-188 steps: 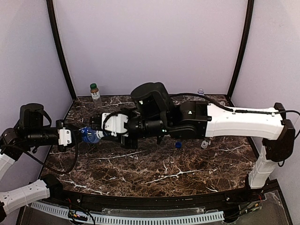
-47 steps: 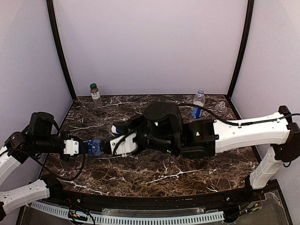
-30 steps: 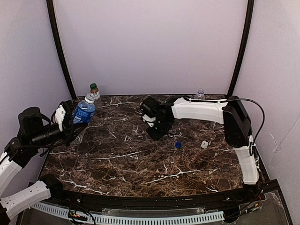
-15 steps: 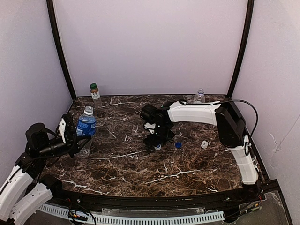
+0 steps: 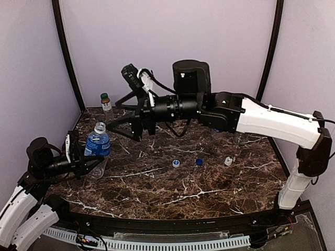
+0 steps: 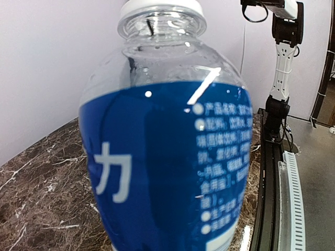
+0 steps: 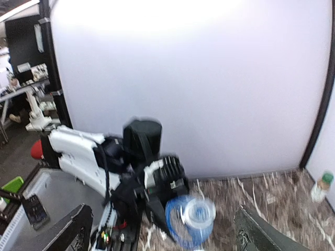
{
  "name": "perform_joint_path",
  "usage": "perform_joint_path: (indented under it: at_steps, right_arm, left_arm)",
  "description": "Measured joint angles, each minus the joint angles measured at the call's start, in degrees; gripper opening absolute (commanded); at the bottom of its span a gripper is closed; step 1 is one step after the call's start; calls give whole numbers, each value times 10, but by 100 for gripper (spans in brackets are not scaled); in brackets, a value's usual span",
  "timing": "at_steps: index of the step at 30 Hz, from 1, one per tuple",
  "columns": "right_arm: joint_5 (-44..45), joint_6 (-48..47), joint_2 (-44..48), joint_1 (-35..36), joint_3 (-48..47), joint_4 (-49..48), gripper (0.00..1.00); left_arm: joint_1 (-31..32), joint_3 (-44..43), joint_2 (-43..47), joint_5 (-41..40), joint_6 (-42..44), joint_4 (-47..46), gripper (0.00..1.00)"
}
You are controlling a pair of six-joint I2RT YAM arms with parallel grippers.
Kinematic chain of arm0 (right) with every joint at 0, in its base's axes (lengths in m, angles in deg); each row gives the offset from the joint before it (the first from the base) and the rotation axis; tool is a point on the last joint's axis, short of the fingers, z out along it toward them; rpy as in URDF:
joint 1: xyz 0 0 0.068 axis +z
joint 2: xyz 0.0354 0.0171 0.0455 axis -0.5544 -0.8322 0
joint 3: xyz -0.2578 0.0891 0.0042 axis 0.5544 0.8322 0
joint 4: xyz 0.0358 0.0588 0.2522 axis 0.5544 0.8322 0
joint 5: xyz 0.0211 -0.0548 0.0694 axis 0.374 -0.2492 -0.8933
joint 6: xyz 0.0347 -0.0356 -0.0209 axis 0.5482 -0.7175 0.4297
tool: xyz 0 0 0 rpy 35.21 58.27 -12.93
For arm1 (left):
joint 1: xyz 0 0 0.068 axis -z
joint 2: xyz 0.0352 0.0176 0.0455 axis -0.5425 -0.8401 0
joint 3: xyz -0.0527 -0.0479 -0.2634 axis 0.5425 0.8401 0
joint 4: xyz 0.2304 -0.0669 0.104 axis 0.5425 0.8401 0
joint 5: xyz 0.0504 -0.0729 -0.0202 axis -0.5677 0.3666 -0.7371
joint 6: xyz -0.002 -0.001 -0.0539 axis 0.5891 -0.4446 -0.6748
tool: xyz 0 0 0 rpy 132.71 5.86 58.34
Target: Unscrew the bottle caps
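Dark marble table [image 5: 157, 183], purple walls, two robot arms.
At the left, a blue-label bottle [image 5: 97, 145] is held upright by the left gripper [image 5: 90, 161]. A brown bottle [image 5: 107, 104] is seen at the back. The right gripper [image 5: 118, 114] is spread wide in the air, and three loose caps [image 5: 199, 162] are seen mid-table.

The blue label [image 6: 157, 183] on the bottle [image 6: 165, 130] filling the left wrist view carries a large white character 力 on its left side. Right of centre run rows of small white Chinese print, too blurred to read
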Motion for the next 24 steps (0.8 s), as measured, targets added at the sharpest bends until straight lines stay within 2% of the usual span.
perform_joint_path:
  at_steps: [4, 10, 16, 19, 21, 23, 24]
  right_arm:
    - [-47, 26, -45, 5, -51, -125, 86]
    - [-52, 54, -137, 2, -74, -142, 73]
    - [-50, 78, -169, 2, -74, -126, 44]
    - [-50, 84, -169, 2, -79, -126, 20]
    - [-53, 88, -170, 2, -80, -126, 0]
    - [-54, 88, -170, 2, -82, -125, 0]
    - [-54, 88, -170, 2, -83, -124, 0]
  left_arm:
    - [0, 0, 0, 17, 1, -4, 16]
    - [0, 0, 0, 26, 2, -5, 16]
    - [0, 0, 0, 29, 1, -5, 16]
    - [0, 0, -1, 28, 0, -6, 16]
    - [0, 0, -1, 28, -1, -8, 16]
    - [-2, -1, -1, 25, -1, -9, 16]
    - [-3, -1, -1, 23, -1, -9, 20]
